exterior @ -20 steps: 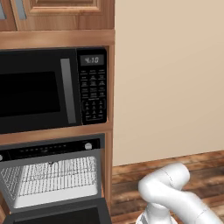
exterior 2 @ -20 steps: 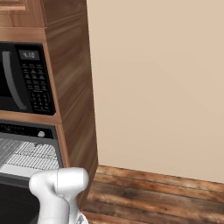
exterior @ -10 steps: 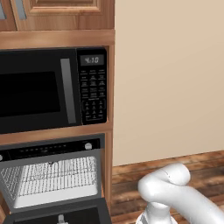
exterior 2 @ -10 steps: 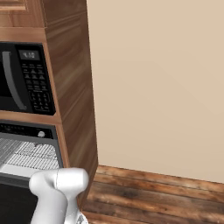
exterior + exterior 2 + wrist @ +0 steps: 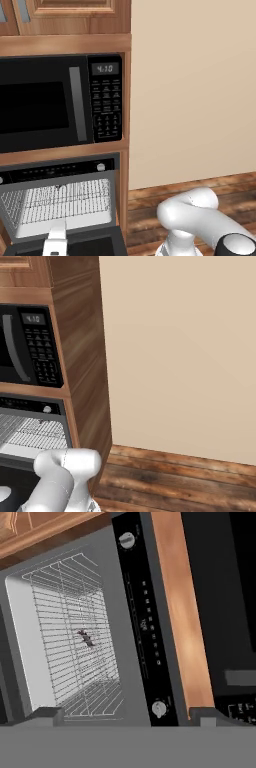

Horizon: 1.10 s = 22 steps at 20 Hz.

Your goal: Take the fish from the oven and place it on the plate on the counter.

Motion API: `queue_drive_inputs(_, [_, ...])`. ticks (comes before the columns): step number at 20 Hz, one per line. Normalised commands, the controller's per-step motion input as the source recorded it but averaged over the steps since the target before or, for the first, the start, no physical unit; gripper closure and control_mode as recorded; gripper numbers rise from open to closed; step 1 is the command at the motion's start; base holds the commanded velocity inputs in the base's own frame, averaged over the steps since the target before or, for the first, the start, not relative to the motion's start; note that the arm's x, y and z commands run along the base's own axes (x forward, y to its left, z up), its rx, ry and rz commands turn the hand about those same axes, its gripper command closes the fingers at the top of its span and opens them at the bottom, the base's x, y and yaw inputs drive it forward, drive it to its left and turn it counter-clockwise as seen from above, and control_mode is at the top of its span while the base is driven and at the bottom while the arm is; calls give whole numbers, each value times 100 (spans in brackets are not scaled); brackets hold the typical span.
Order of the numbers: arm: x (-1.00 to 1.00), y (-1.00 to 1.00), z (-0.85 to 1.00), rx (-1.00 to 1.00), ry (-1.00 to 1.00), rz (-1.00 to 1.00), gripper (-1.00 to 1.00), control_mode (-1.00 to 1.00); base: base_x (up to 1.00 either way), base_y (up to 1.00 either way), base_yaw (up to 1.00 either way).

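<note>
A: Which step is the robot on?

B: The reach into the large black built-in oven [image 5: 135, 627], judging by the hand view. Its door is down and the wire racks [image 5: 75, 637] are exposed. The small dark fish [image 5: 86, 638] lies on a rack, left of centre in that frame, deep in the cavity.

A: And the hand?

B: The hand [image 5: 122, 714] stands wide open with nothing in it; its two dark fingertips [image 5: 45, 714] show at the bottom edge, well short of the fish.

A: How does the fish lie?

B: Its long axis runs from upper left to lower right in the hand view. Head and tail are too small to tell apart.

A: What does the next move call for?

B: Probably advancing between the racks, then turning the hand so the fingers close across the fish's narrow width.
</note>
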Motion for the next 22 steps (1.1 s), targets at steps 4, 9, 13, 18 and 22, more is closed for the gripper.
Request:
queue_drive_inputs(4, [21, -1, -9, 4, 8, 0, -100, -100, 0, 0, 0])
queue_drive_inputs(9, [41, 0, -44, 0, -1, 1, -100, -100, 0, 0, 0])
queue_drive_inputs(13, [63, 0, -54, 0, -6, 0, -100, -100, 0, 0, 0])
queue_drive_inputs(18, [89, 0, -45, 0, 0, 2, -100, -100, 0, 0, 0])
queue_drive_inputs(22, [100, 0, -46, 0, 4, 0, -100, -100, 0, 0, 0])
